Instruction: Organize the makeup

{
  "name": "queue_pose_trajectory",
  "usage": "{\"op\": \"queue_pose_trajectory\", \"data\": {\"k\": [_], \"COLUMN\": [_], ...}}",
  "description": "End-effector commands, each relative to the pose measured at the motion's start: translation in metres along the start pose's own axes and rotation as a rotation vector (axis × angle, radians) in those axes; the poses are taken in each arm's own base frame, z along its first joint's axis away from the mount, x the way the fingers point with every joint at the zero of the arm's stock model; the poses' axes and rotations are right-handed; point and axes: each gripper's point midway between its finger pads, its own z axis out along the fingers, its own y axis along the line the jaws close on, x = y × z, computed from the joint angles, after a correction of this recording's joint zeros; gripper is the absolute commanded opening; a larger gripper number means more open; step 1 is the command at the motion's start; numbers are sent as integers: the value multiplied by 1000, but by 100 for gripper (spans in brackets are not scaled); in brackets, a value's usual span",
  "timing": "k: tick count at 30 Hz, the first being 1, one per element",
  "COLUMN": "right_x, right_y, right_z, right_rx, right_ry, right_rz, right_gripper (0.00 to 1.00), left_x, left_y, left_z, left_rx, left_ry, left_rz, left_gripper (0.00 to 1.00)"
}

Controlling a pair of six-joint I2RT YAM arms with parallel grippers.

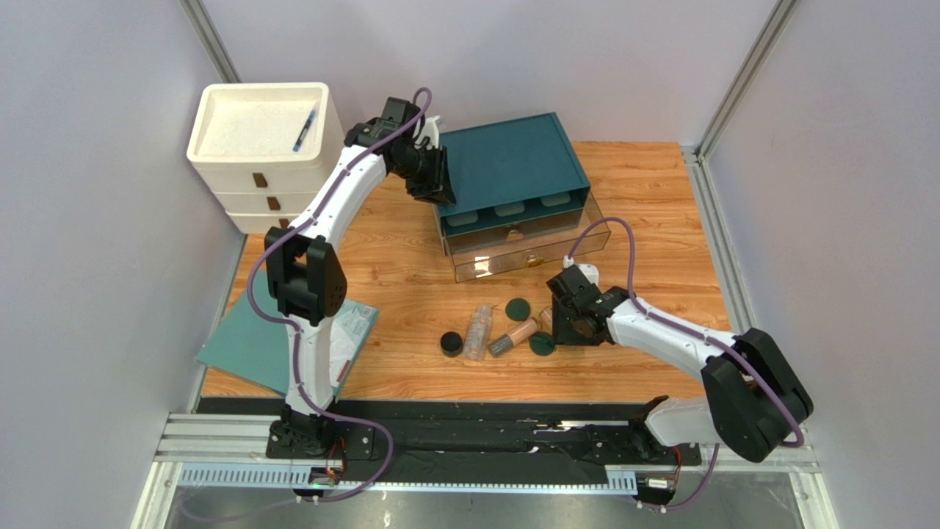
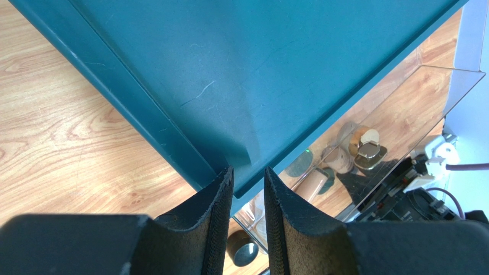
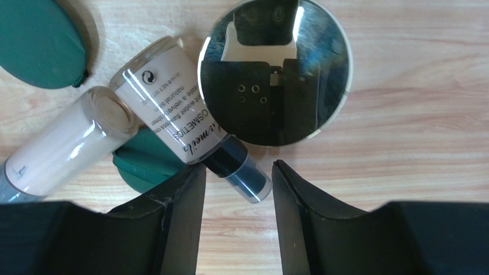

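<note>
While my left hand point(image 2: 248, 172) sat at the front left corner of the teal drawer box point(image 1: 513, 154), its fingers point(image 2: 215, 212) stood a narrow gap apart with the box's corner edge between them. I couldn't tell from the wrist view whether they actually pinched it.

Over on the wooden counter point(image 1: 651, 198), my right hand point(image 3: 238, 168) was low over the makeup cluster. Its fingers were apart, straddling the dark cap point(image 3: 244, 172) of a tan foundation tube point(image 3: 166, 109) lying on its side. As far as I could see, the cap wasn't squeezed.

That tube lay across a dark green disc point(image 3: 143, 166), just beside a round mirrored compact point(image 3: 275, 74) that reflected the hand. A second tan tube point(image 3: 63, 143) lay alongside, with another green disc point(image 3: 37, 43) further out.

From the top view, a clear plastic bottle point(image 1: 478, 331) and a black round jar point(image 1: 451, 344) lay to the left of the tubes. All of it was in front of the box's clear drawer point(image 1: 519, 254), which stood open.

A white drawer unit point(image 1: 259, 165) was at far left with a blue pen point(image 1: 305, 130) in its top tray. A teal booklet point(image 1: 265, 347) lay by the left arm's base.
</note>
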Motion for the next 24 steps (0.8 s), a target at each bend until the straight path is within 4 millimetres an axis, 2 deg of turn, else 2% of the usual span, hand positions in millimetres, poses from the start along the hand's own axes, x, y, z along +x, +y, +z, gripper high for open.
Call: {"op": "queue_pose_trajectory", "data": {"k": [1,5,7,9,17,21,24], "right_x": [-20,-24,-25,-26,-14,-10,-12], "right_y": [12,15,16,18,15,13,13], "right_z": [9,12,12,11,8,2,-10], "right_rx": [-19,-25,-30,-40,-57,-71,-87], "right_ry": [-65,-70,-73,-81,-56,-55,-72], "right_rz": [-11,-22,-22,-21,-26,-16,-16], "right_gripper": [47,44,39,29,13,1,0], "left_x": [49,50,50,50,51,50,50], "left_y": [44,44,44,44,44,44,44], "left_z": [5,6,5,5,5,5,6], "left_rx": [-157,-154,-153,-154,-151,-151,-149], "left_ry": [183,185,185,184,186,184,183], "left_rz": [-40,-43,-43,-39,-40,-38,-38], "left_gripper": [34,35,35,34,34,34,34]}}
